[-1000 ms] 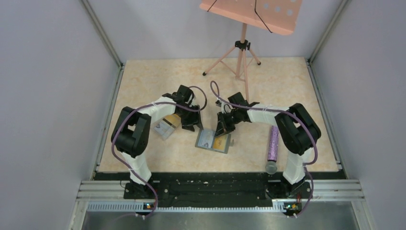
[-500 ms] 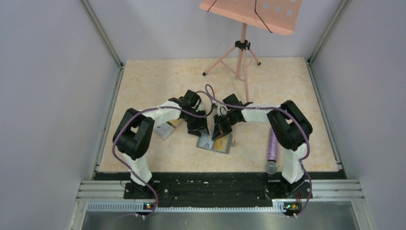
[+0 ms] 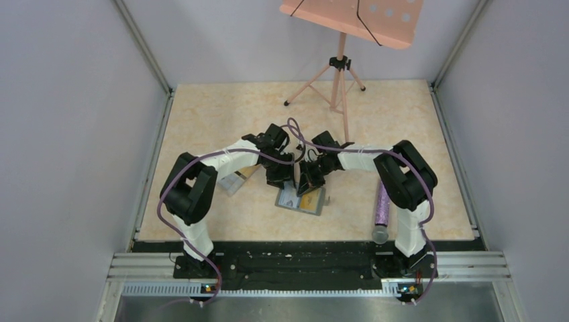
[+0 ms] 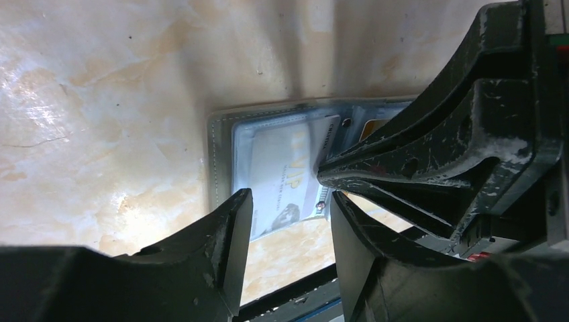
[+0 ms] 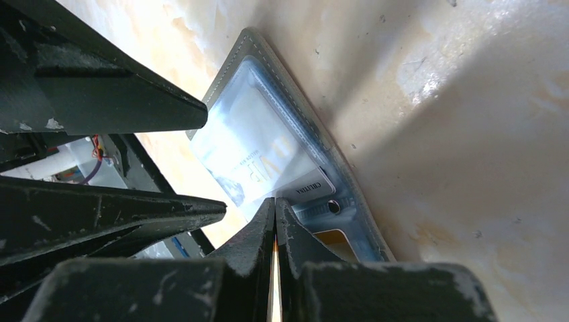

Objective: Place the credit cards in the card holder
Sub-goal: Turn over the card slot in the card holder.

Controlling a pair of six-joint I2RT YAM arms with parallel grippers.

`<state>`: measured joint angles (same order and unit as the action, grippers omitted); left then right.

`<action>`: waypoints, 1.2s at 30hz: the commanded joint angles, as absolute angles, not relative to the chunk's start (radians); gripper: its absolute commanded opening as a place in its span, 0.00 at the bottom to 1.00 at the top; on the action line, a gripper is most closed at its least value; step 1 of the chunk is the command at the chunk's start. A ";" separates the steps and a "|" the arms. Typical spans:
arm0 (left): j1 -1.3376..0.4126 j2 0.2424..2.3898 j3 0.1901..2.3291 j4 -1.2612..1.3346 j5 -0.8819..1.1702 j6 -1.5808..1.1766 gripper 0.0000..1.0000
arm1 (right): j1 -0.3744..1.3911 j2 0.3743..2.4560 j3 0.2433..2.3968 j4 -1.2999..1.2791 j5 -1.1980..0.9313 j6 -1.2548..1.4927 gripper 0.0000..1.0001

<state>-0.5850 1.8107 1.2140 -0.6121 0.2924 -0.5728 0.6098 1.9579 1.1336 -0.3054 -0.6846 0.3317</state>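
Left claw [image 4: 288,209] hangs half-open and empty over the open card holder [image 4: 218,161]; right claw [image 5: 275,206], closed, points at its pocketed whitish credit card [image 5: 251,151].

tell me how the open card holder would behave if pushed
Probably light and prone to slide: the card holder lies flat and thin on the smooth table. Its stitched cover and clear pockets look soft, so it may flex or fold.

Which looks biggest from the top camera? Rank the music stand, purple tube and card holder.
Music stand, clearly largest.
Purple tube and card holder: too close to rank; the tube is longer, the holder wider but partly covered.
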 commanded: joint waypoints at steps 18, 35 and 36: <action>-0.587 1.830 1.221 -0.619 0.281 -0.555 0.43 | 0.626 1.878 1.127 -0.354 -0.573 0.287 0.00; -0.592 1.834 1.231 -0.630 0.278 -0.551 0.45 | 0.627 1.955 1.137 -0.373 -0.545 0.270 0.00; -0.593 1.838 1.232 -0.626 0.285 -0.551 0.43 | 0.627 1.955 1.136 -0.373 -0.545 0.270 0.00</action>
<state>-0.5873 1.8378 1.2140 -0.6319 0.2714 -0.5682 0.6136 1.9251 1.1328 -0.3519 -0.5991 0.2962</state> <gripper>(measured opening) 0.447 0.003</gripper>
